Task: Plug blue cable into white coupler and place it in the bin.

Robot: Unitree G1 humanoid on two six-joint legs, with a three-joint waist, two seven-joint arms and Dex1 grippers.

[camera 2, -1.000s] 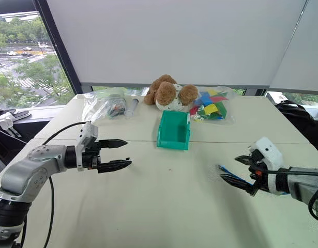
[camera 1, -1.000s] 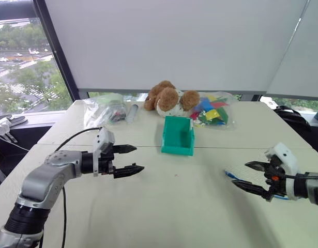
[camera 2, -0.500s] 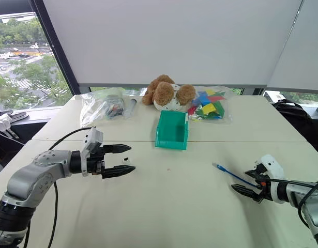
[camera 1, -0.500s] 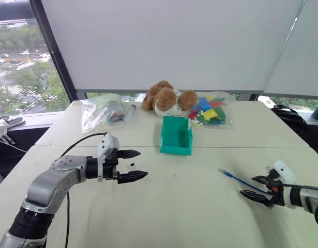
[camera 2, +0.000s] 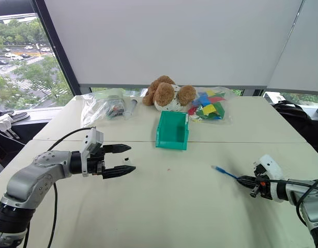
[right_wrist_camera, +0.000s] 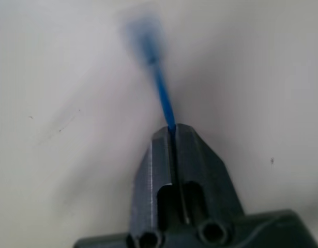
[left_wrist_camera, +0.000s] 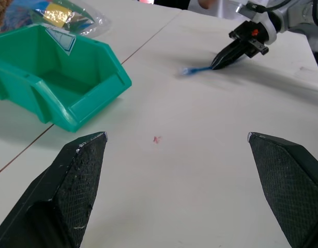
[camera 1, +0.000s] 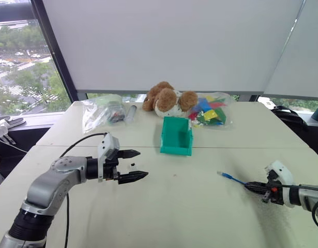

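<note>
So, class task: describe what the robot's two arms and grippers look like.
The left arm has silver-grey shells, black joints, and a loose black cable. The left gripper has a white housing and black pointed jaws. The right gripper has a white housing, black jaws and a small red-orange mark.

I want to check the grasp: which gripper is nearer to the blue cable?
Right. The right gripper is shut on the blue cable; the left gripper hovers open, far across the table.
</note>
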